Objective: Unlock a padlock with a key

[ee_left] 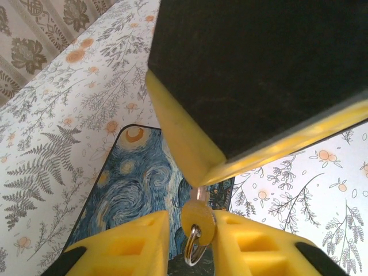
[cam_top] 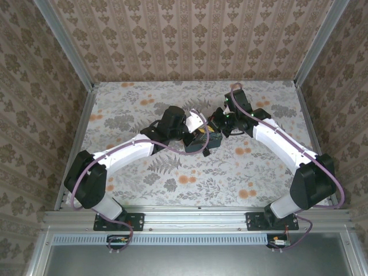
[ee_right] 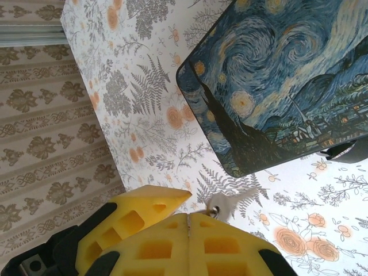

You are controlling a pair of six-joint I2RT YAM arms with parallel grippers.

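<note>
The left fingers (ee_left: pixel 132 241) sit around the key (ee_left: pixel 198 221) to take it over from the right gripper. I cannot tell if they squeeze. The right fingers (ee_right: pixel 155 250) are clenched shut.

The right end effector is hanging tilted, above the blue swirl-patterned box (ee_left: pixel 132 190). Its finger is black and blocky, with a yellow band running round the lower edge. A brass-coloured key (ee_left: pixel 199 216) is standing upright under that edge, its pale blade reaching up to the yellow band. Its round head and steel ring are sitting between the fingers of the left end effector (ee_left: pixel 191 219); whether they are pinching it is unclear. The same key (ee_right: pixel 231 202), silvery and blurred from the other side, is sticking out just past the closed tips of the right end effector (ee_right: pixel 188 214), over the counter (ee_right: pixel 144 132).
</note>
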